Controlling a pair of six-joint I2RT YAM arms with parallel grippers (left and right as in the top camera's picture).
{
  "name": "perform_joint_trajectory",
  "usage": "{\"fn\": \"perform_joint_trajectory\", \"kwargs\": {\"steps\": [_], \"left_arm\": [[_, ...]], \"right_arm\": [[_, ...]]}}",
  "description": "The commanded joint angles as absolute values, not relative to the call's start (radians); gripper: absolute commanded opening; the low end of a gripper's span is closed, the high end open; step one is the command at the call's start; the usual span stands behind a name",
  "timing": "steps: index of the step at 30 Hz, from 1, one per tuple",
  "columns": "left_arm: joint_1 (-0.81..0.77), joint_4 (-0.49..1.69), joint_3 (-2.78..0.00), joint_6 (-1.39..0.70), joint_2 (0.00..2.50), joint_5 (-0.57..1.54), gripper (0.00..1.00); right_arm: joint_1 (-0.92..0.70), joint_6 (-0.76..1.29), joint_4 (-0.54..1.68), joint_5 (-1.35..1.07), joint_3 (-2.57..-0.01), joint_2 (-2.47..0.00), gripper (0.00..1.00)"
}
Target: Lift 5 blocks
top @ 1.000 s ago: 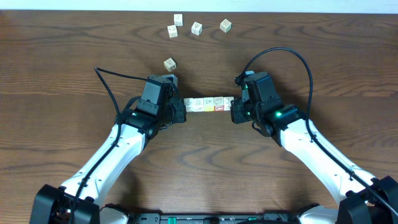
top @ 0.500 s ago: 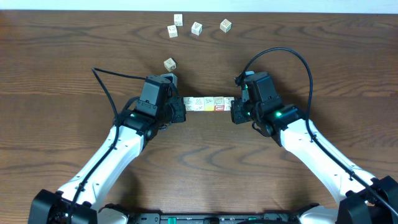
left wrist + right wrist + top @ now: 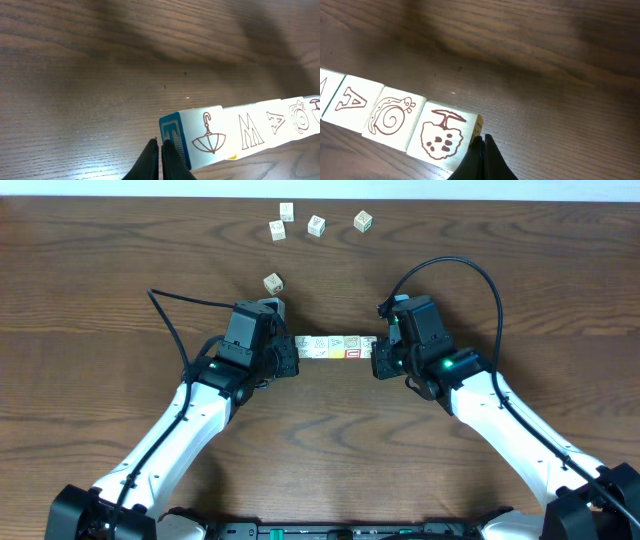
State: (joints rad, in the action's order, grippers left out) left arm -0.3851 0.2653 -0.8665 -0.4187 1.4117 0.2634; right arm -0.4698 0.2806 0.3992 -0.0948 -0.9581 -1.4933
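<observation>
You are squeezing the row of blocks (image 3: 335, 347), likely light, hard and slippery, by its ends between the fully closed, empty left hand (image 3: 161, 152) and right hand (image 3: 481, 147).

The row of blocks (image 3: 334, 347) lies between left fingers (image 3: 172, 162) and right fingers (image 3: 491, 162), loose blocks (image 3: 316, 225) behind.

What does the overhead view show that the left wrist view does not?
Only overhead: both arms, the right gripper, and five loose blocks beyond. Only left wrist: the prints, an umbrella, W, A, and a blue T on the end face. Both: the row of blocks, the table, and the left gripper shut at the row's end.
</observation>
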Motion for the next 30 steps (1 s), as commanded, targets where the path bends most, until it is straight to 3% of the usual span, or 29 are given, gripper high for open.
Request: {"fn": "perform_joint_trajectory", "kwargs": {"steps": [1, 30], "left_arm": [[-0.434, 0.222, -0.949, -0.428, 1.391, 0.509, 0.08], [-0.434, 0.221, -0.956, -0.436, 1.362, 0.509, 0.07]], "right_arm": [[-0.559, 0.276, 0.372, -0.420, -0.969, -1.451, 0.01], [-0.559, 0.276, 0.375, -0.415, -0.969, -1.431, 0.01]]}}
